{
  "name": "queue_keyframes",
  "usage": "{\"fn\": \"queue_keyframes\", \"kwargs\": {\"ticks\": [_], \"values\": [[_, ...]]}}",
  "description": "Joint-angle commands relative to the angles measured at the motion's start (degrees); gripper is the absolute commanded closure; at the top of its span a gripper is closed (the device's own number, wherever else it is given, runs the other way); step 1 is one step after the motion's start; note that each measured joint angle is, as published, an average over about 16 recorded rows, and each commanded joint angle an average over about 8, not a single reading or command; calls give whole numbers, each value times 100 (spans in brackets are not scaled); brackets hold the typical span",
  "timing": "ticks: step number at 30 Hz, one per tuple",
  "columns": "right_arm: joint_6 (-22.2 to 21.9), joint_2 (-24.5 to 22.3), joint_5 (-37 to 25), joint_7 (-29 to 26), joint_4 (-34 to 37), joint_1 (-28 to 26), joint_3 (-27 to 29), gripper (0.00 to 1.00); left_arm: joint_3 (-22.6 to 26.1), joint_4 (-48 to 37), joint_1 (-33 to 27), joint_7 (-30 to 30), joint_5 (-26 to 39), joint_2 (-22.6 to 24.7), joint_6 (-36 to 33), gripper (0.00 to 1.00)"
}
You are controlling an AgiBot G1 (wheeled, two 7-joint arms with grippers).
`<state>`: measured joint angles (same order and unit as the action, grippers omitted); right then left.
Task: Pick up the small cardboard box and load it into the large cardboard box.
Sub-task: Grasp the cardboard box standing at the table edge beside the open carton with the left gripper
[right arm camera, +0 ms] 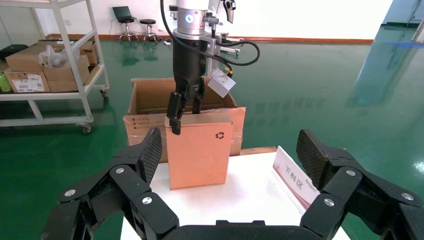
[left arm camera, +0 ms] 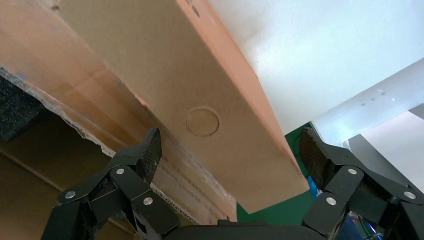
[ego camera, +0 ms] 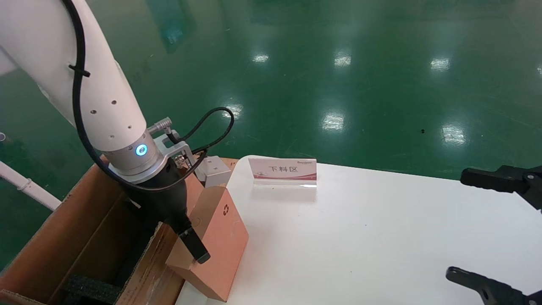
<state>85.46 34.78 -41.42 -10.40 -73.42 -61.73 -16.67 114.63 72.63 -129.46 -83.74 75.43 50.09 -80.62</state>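
**Left claw straddles the small carton at the worktop's edge**

The small cardboard box (ego camera: 216, 243) stands on end at the left edge of the white worktop (ego camera: 381, 237), just beside the large cardboard box (ego camera: 84, 237), whose near flap it seems to lean against. Its recycling symbol faces the robot's right. The left claw (ego camera: 186, 237) hangs over the small carton's upper edge with one finger down each broad face. In the left wrist view the fingers (left arm camera: 147, 155) stand apart, with the carton's edge running between them and a visible gap on either side, so nothing is clamped yet. The right claw (ego camera: 499, 228) is parked well off at the right side of the worktop, spread wide and empty.

The step in hand looks like the grasp. To do it well, the pads should close squarely on the two broad faces, low enough for a firm bite. The carton sits somewhat tilted, so a skewed pinch could twist it. Once gripped, it should rise clear of the flap before swinging left over the opening, where black foam (ego camera: 91, 290) lies inside.
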Motion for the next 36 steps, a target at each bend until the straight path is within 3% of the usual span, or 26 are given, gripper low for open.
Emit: {"fn": "queue_keyframes", "kwargs": {"ticks": [1, 7, 17, 23, 25, 31, 32, 36], "values": [[0, 0, 0, 0, 0, 0, -1, 0, 44, -47, 93, 51, 77, -48, 89, 0], [-1, -1, 2, 1, 0, -1, -3, 0, 72, -896, 689, 878, 131, -55, 532, 0], [-3, -3, 6, 3, 2, 0, -3, 0, 9, -1197, 661, 1028, -60, 41, 323, 0], [-3, -2, 6, 3, 2, 0, -3, 0, 12, -1182, 693, 1044, -30, 28, 369, 75], [-3, -2, 6, 2, 2, 0, -3, 21, 14, -1176, 701, 1047, -21, 24, 382, 100], [-3, -3, 6, 2, 2, 0, -3, 96, 21, -1161, 717, 1056, 0, 15, 414, 100], [-3, -3, 6, 2, 2, 0, -3, 100, 22, -1159, 719, 1057, 3, 14, 418, 100], [-3, -3, 6, 2, 2, 0, -3, 100, 27, -1152, 726, 1060, 11, 11, 432, 100]]}}
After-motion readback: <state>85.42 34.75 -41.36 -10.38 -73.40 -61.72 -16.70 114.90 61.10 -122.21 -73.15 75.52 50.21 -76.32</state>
